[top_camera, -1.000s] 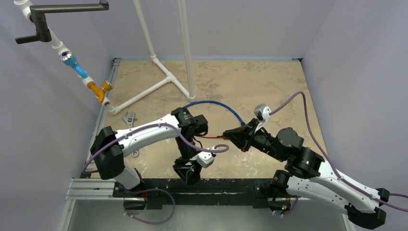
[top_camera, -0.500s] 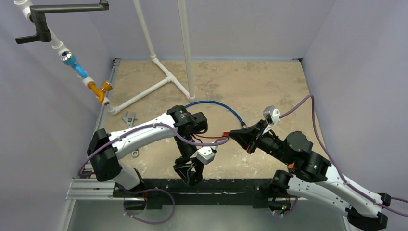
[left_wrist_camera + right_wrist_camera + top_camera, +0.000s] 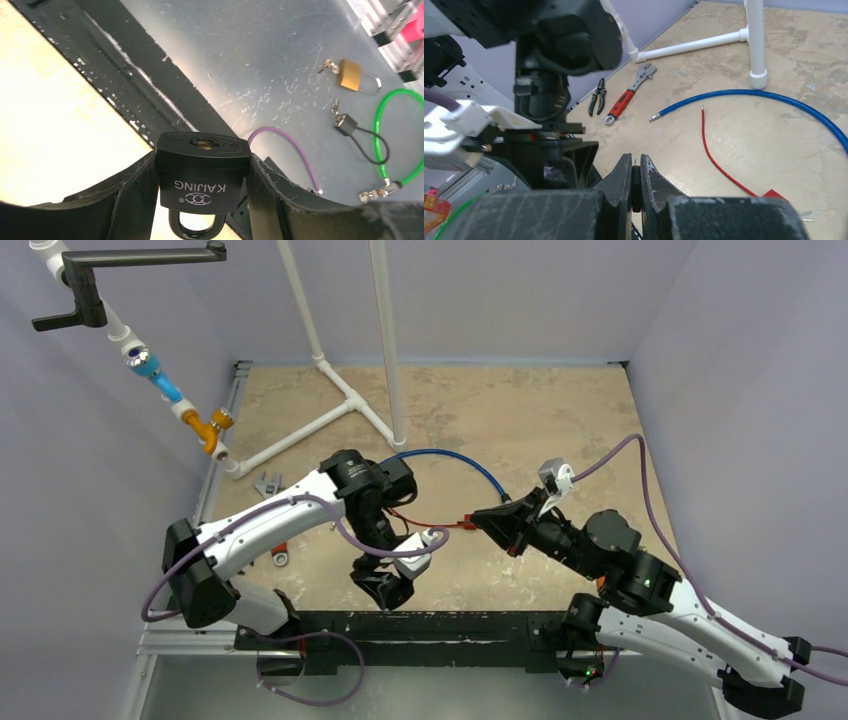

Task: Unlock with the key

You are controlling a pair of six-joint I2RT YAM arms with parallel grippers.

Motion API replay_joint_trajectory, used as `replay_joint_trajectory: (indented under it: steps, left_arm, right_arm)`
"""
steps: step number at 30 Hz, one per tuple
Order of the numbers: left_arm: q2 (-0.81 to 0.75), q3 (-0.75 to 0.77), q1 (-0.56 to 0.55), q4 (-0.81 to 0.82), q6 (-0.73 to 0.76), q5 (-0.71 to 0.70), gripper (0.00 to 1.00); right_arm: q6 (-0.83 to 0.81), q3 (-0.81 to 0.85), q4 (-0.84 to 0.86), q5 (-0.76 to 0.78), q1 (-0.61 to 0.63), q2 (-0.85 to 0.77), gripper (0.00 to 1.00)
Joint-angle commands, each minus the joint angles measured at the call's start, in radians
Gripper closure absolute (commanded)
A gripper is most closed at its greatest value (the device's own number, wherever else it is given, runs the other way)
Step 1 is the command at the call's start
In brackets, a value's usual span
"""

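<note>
Alignment stage: my left gripper (image 3: 200, 167) grasps the padlock (image 3: 202, 185), right gripper (image 3: 636, 172) clenches the key (image 3: 636, 191); next I should steer key into keyhole (image 3: 202, 144)

Black KAIJING padlock (image 3: 202, 175) clamped in the left gripper (image 3: 200, 167) at near centre, keyhole end facing outward. The key (image 3: 636, 182), pinched in the right gripper (image 3: 636, 162), barely shows.

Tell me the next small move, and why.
Probably bring the right gripper, shut on the key, toward the left gripper and line the key with the keyhole: the padlock is held keyhole outward, and the two grippers are apart.
</note>
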Motion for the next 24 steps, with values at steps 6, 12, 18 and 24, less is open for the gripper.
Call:
replay_joint_trajectory:
  steps: [6, 12, 18, 24]
  left_arm:
    - [-0.101, 0.059, 0.013, -0.210, 0.104, -0.006, 1.00]
    - [-0.108, 0.087, -0.015, -0.251, 0.165, -0.024, 1.00]
    - [-0.103, 0.118, -0.057, -0.253, 0.193, -0.068, 1.00]
    - [-0.098, 0.145, -0.091, -0.253, 0.200, -0.094, 1.00]
  right_arm:
    - [0.040, -0.012, 0.070, -0.012, -0.005, 0.030, 1.00]
    - [0.038, -0.018, 0.070, -0.009, -0.005, 0.027, 1.00]
    - [0.024, -0.021, 0.076, -0.005, -0.005, 0.032, 1.00]
    - [0.013, -0.025, 0.075, 0.000, -0.005, 0.028, 1.00]
